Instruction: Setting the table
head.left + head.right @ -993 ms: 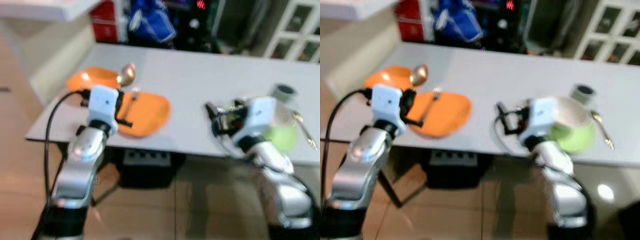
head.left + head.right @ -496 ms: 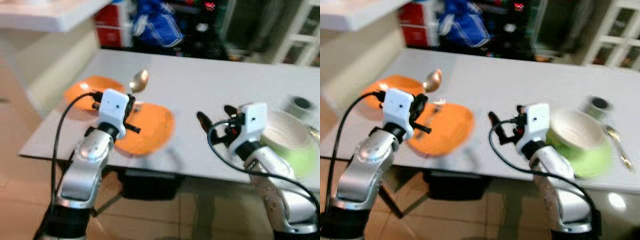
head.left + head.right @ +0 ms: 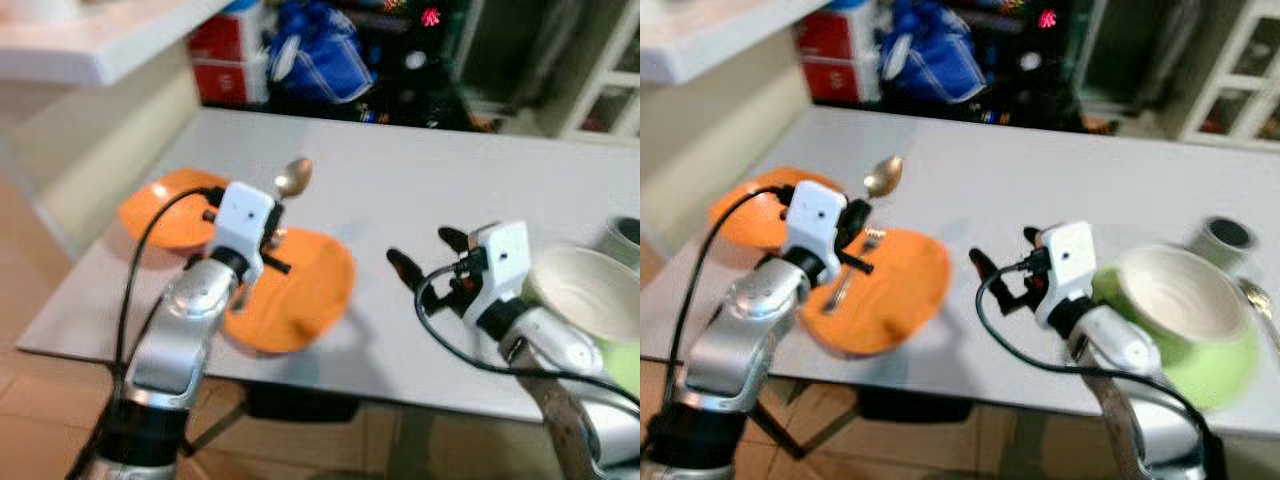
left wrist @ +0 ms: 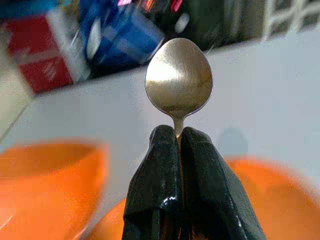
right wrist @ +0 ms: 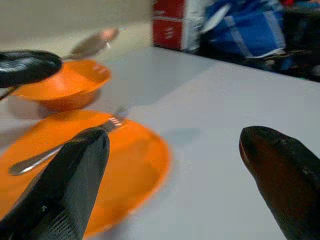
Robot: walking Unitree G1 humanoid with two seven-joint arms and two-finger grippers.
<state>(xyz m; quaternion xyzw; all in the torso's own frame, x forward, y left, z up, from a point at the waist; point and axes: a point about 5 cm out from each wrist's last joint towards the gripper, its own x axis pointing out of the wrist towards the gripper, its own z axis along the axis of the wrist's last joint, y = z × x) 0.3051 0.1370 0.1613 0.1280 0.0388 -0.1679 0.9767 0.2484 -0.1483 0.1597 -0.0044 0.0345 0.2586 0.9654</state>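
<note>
Left pincer (image 4: 179, 142) is clamped on the spoon (image 4: 179, 80), held bowl-up above the orange plate (image 3: 902, 290), where a fork (image 5: 60, 150) already lies. Right pincer (image 5: 172, 170) hangs spread wide over the table (image 3: 400, 190). Step in hand: placing the spoon; next, lower it beside the plate.

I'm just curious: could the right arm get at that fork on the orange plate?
Probably yes. The right tool is open, with bare table between it and the fork on the plate; the left tool holds a spoon above.
</note>
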